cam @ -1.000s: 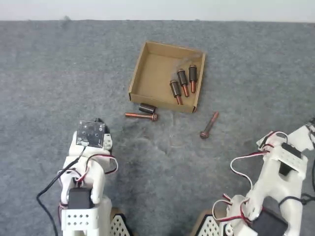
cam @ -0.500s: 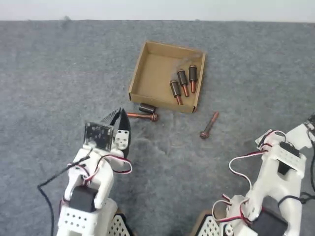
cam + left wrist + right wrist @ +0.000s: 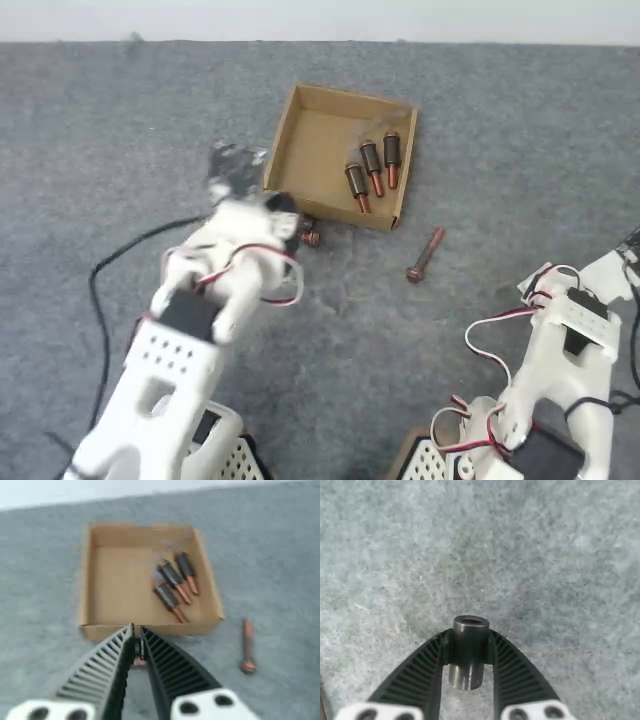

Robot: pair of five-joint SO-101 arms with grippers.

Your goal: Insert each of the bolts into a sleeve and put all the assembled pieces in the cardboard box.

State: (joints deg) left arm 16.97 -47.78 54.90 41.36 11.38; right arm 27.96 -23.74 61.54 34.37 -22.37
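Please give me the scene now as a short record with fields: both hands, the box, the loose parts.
left hand: at the front wall of the cardboard box, over the bolt by the box
right hand: shut on a dark sleeve, above the grey table
box contents: three assembled pieces
loose bolt: on the table near the box's corner, untouched

A shallow, open cardboard box (image 3: 300,150) sits at upper centre of the high view. Three assembled pieces (image 3: 372,167), dark sleeves on copper bolts, lie side by side in its right half. A loose bolt (image 3: 425,254) lies on the carpet just lower right of the box. A second bolt (image 3: 312,238) shows its head beside the box's lower wall. One dark sleeve (image 3: 468,652), open end showing, is clamped in the right gripper (image 3: 468,637).
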